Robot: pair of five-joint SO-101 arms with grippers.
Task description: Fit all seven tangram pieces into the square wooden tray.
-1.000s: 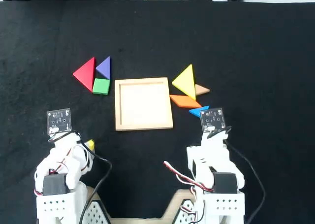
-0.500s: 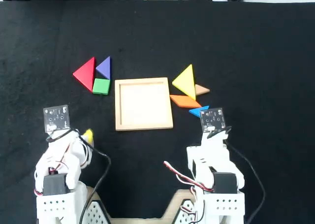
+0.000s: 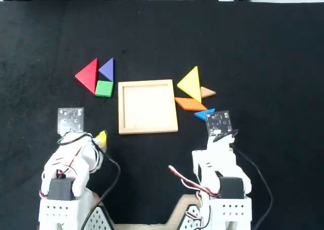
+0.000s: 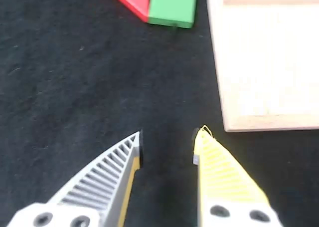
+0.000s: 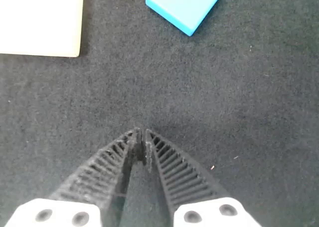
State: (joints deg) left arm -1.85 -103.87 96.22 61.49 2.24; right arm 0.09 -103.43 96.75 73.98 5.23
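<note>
We start at the left gripper (image 4: pixel 167 137): two fingers, one pale and one yellow, parted with a clear gap and nothing between them. It hangs over the black cloth (image 4: pixel 60 77), just beside a near corner of the square wooden tray (image 4: pixel 264 62). The right gripper (image 5: pixel 142 133) has two dark fingers with tips nearly pressed together, gripping nothing, over cloth near the blue triangle (image 5: pixel 187 8).

We count two arms, one tray and seven pieces: five triangles, one square, one parallelogram. All seven lie on the cloth outside the tray.
- **Left arm's side, three:** red triangle (image 3: pixel 88 76), purple triangle (image 3: pixel 107 68) and green square (image 3: pixel 104 88), packed touching. The square sits just beside the tray's far corner.
- **Right arm's side, four:** yellow triangle (image 3: pixel 191 82), tan triangle (image 3: pixel 206 92), orange parallelogram (image 3: pixel 190 103) and the blue one, clustered by the tray's edge.

The high view gives us the full count and the purple, yellow and tan pieces. The wrist views give us the fingertip gaps, which the high view hides under the arms.
</note>
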